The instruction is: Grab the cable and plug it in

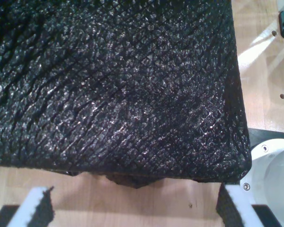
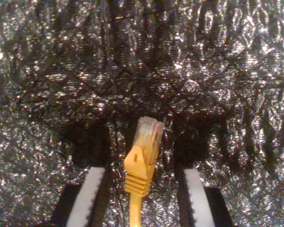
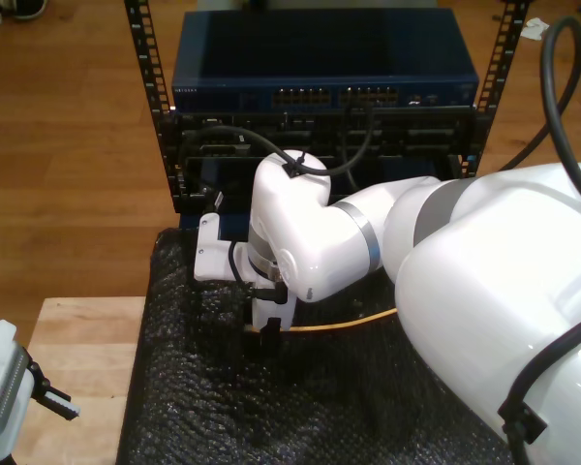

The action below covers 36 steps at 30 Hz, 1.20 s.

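My first gripper [image 1: 132, 210]: fingers wide, nothing between them, above the desk [image 1: 132, 201]. Cable [image 2: 143, 158]: plug lying between my second gripper's [image 2: 142, 198] wide fingers, ungrasped. Pending: grasp, then plugging in.

Glossy white arm [image 3: 387, 242] with grey joint bands, thick black cables [image 3: 562, 87]; second gripper [image 2: 142, 198] with white ridged fingers [image 2: 87, 198].

Soft indoor light, wrist views grainy, glinting black mat [image 2: 217, 71]
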Each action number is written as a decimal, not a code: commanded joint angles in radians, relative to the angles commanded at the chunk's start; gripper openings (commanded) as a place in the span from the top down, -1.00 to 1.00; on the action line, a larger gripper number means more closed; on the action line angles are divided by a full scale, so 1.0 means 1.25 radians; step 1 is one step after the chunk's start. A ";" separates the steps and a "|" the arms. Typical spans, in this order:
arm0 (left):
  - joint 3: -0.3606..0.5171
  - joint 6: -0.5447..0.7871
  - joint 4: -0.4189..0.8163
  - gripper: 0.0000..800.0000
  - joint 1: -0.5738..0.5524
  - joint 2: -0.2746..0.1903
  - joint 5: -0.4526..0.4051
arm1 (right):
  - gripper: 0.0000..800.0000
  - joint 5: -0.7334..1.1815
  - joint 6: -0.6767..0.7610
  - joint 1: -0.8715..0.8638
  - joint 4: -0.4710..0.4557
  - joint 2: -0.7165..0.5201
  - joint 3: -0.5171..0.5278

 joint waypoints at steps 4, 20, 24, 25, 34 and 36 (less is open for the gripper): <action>0.000 -0.001 0.000 -1.00 0.000 0.000 -0.001 | 0.10 0.000 0.000 0.001 0.000 0.000 0.000; 0.000 0.000 0.000 -1.00 0.000 0.001 -0.001 | 0.15 0.001 0.161 0.001 -0.172 0.000 0.016; 0.000 0.000 0.000 -1.00 0.000 0.000 -0.001 | 0.15 0.001 0.162 0.009 -0.172 0.000 0.014; 0.000 -0.001 0.000 -1.00 0.000 0.000 -0.001 | 0.15 0.001 0.162 0.010 -0.172 -0.001 0.014; 0.000 0.000 0.000 -1.00 -0.001 0.000 -0.001 | 0.15 0.002 0.162 0.037 -0.172 0.000 0.007; 0.000 0.000 0.000 -1.00 0.000 0.000 -0.001 | 0.20 0.002 0.162 0.037 -0.173 0.001 0.007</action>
